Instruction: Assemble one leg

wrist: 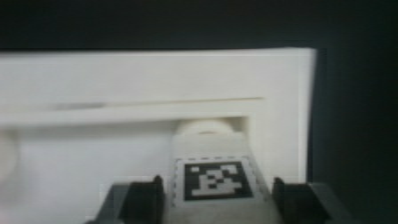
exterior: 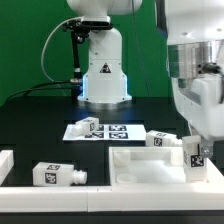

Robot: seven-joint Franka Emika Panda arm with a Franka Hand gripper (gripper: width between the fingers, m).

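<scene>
I've got the hand (exterior: 197, 160) closed on a leg (exterior: 196, 156), fingers (wrist: 132, 200) snug on both sides of it in the wrist view. Leg is upright, tag facing the exterior cam, sitting low over the tray-like part (exterior: 140, 166) near its corner at the exterior view's right. Wrist cam shows the leg's round end (wrist: 210, 129) right at the tray's inner wall; can't tell if it's seated.

Other legs: one lying just behind the tray (exterior: 160, 138), one on the marker board (exterior: 104, 131) w/ tags (exterior: 86, 127), one lying on the black worktop (exterior: 35, 125) at front left (exterior: 56, 175). Arm base (exterior: 103, 75) stands behind, green backdrop.
</scene>
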